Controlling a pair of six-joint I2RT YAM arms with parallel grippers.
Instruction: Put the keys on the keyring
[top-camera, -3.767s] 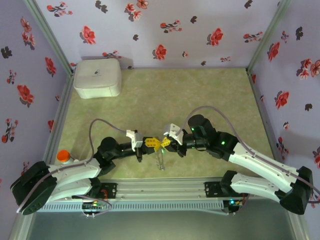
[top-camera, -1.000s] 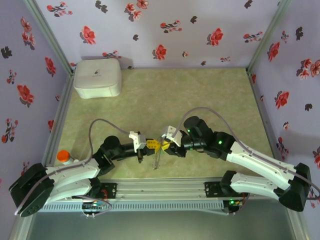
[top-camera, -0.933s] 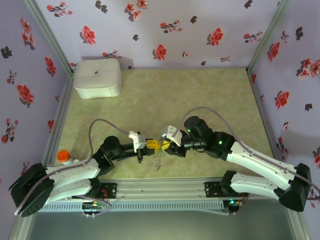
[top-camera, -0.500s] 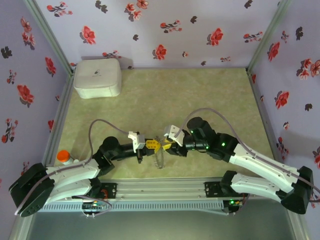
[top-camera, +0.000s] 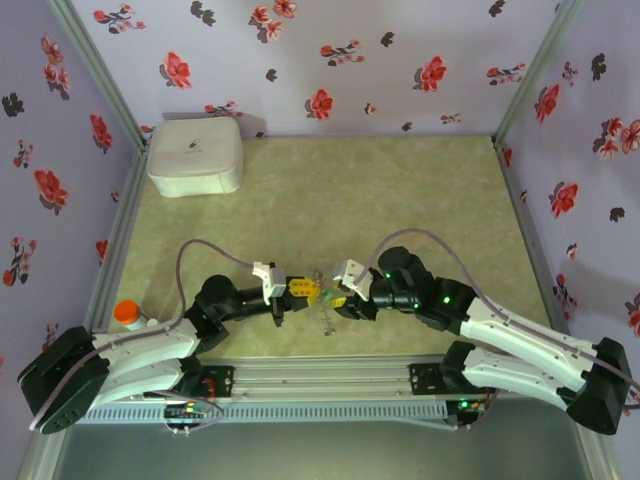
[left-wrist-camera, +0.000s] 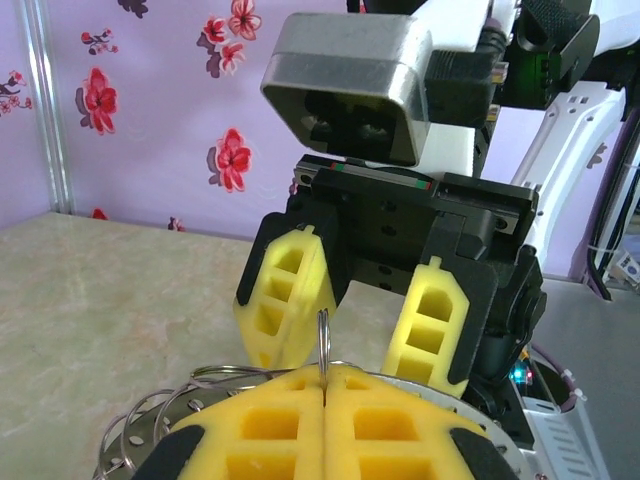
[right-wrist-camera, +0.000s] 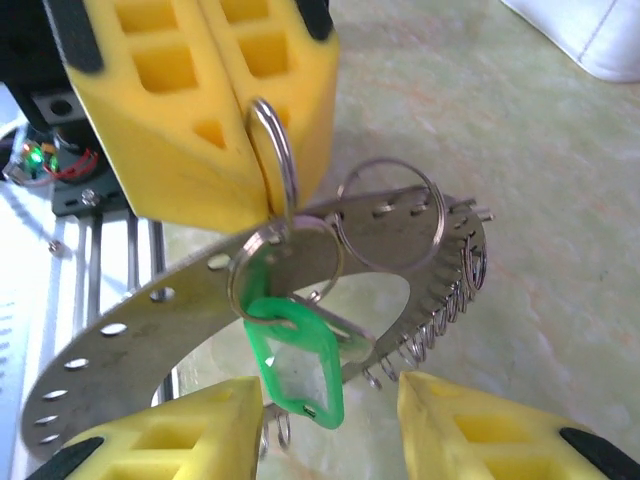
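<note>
Over table (top-camera: 400, 190): 1 keyring (right-wrist-camera: 150, 310), 1 green key (right-wrist-camera: 262, 352) tag.

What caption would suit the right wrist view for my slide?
Left claw pinches a small ring, green key tag hanging below, toothed keyring behind; right claw open.

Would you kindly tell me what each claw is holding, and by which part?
The left claw is shut on a small wire split ring, pinching one edge between its pads; the green key tag hangs below. The right claw is open, empty.
</note>
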